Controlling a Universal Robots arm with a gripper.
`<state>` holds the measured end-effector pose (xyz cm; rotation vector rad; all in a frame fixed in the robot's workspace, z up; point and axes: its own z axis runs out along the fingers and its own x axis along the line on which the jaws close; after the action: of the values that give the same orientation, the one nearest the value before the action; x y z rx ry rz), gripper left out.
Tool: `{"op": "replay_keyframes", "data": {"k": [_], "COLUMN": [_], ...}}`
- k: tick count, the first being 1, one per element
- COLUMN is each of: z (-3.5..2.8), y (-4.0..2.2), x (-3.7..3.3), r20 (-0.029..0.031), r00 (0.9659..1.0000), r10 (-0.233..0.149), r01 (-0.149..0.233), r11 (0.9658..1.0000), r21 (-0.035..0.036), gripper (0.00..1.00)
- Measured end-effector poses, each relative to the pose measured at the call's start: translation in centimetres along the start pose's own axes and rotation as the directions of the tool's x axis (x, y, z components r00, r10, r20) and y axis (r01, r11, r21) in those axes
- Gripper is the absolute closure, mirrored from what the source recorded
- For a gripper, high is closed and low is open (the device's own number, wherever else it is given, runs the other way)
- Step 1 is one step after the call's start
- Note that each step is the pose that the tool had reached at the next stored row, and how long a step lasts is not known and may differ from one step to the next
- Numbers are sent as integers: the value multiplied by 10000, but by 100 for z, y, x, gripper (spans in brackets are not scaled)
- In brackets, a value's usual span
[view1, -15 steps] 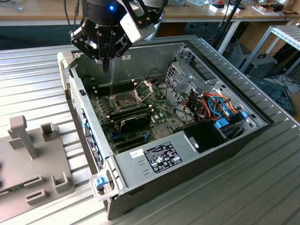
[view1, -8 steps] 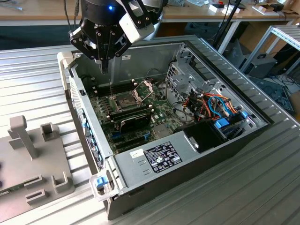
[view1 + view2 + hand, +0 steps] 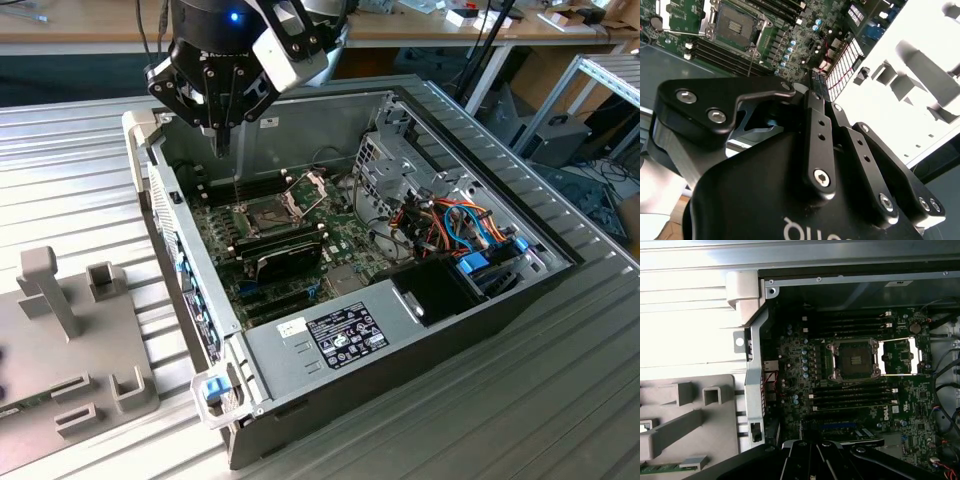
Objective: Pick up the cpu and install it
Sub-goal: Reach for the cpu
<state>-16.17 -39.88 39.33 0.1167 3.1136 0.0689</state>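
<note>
hand (image 3: 222,146) hangs over the open computer case (image 3: 300,120) near its corner at the exterior view's left, above the motherboard (image 3: 850,410). grip state: shut and empty, not carrying the cpu. socket (image 3: 855,360) lies open, cpu not yet seated.

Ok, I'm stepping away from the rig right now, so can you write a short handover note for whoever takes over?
Gripper: hovering over the far corner of the open case, toward the exterior view's left. It holds nothing.
Socket: its hinged frame is flipped open and nothing is seated in it.
Done: socket is open and ready.
Left: the cpu is not yet installed in that socket.
</note>
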Motion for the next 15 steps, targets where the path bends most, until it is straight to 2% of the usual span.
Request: {"op": "replay_keyframes", "data": {"k": [15], "z": [-1], "y": [-2], "x": [24], "r20": [0], "r00": [10000], "r10": [1], "r01": [-1], "r11": [10000], "r21": [0], "gripper": [89]}}
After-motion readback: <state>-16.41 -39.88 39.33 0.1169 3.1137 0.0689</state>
